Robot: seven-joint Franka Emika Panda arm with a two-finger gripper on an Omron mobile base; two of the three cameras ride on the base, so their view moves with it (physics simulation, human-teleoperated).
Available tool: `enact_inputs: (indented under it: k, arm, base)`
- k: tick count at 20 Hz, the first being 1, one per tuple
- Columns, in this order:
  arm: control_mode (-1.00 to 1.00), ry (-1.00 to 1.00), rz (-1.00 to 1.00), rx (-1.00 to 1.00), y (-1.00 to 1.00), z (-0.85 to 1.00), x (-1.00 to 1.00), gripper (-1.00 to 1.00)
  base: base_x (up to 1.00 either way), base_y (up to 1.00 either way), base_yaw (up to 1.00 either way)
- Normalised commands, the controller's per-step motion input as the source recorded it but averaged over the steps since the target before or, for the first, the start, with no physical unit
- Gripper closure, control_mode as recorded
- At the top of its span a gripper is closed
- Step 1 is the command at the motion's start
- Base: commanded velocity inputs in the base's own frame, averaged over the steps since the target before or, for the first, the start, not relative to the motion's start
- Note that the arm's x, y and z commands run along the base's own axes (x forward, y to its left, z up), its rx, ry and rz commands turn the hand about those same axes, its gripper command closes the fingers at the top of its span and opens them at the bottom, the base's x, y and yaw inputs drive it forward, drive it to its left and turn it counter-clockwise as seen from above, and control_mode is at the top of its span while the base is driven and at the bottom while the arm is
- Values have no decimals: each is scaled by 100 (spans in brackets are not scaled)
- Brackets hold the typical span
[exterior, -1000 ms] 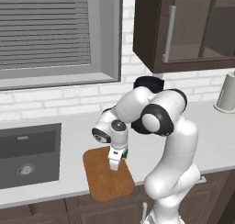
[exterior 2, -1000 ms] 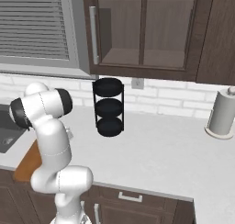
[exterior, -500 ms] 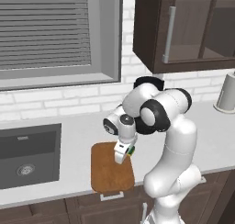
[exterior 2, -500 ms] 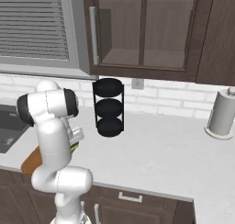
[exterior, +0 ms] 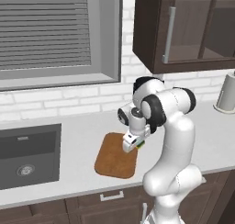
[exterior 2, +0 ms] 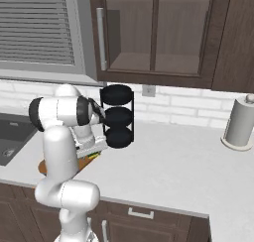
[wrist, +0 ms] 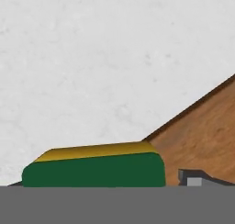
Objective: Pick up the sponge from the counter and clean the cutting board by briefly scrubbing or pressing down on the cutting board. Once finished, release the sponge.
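The sponge [exterior: 140, 144], dark green over yellow, is held in my gripper at the right edge of the brown cutting board [exterior: 114, 161]. My gripper [exterior: 131, 146] hangs low, pointing down, jaws holding the sponge. In the hand view the sponge [wrist: 94, 170] sits close at the bottom beside the right fingertip [wrist: 197, 178]; the left fingertip is hidden. The board's corner [wrist: 206, 131] shows to its right. From the right base view the sponge [exterior 2: 94, 155] peeks out under the gripper [exterior 2: 92, 149], with my arm covering most of the board [exterior 2: 43, 166].
A dark sink basin [exterior: 27, 152] is set into the counter left of the board. A black three-tier rack [exterior 2: 118, 116] stands at the wall behind the arm. A paper towel roll [exterior 2: 239, 122] stands far right. Dark wall cabinets [exterior: 183, 25] hang overhead.
The gripper has swung right from over the middle of the board to its right edge, carrying the sponge along. Neither base view has shifted.
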Motion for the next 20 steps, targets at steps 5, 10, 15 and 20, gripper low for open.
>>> enact_inputs:
  k: [5,10,15,20]
  arm:
    - [-100,-23,-61,11,-43,4,23,100]
    - [-100,-8,-9,3,10,100,-26,100]
    - [-100,7,15,-7,72,100,3,100]
    - [-100,25,24,-13,100,56,0,100]
  base:
    - [0,0,0]
    - [0,0,0]
    - [0,0,0]
    - [0,0,0]
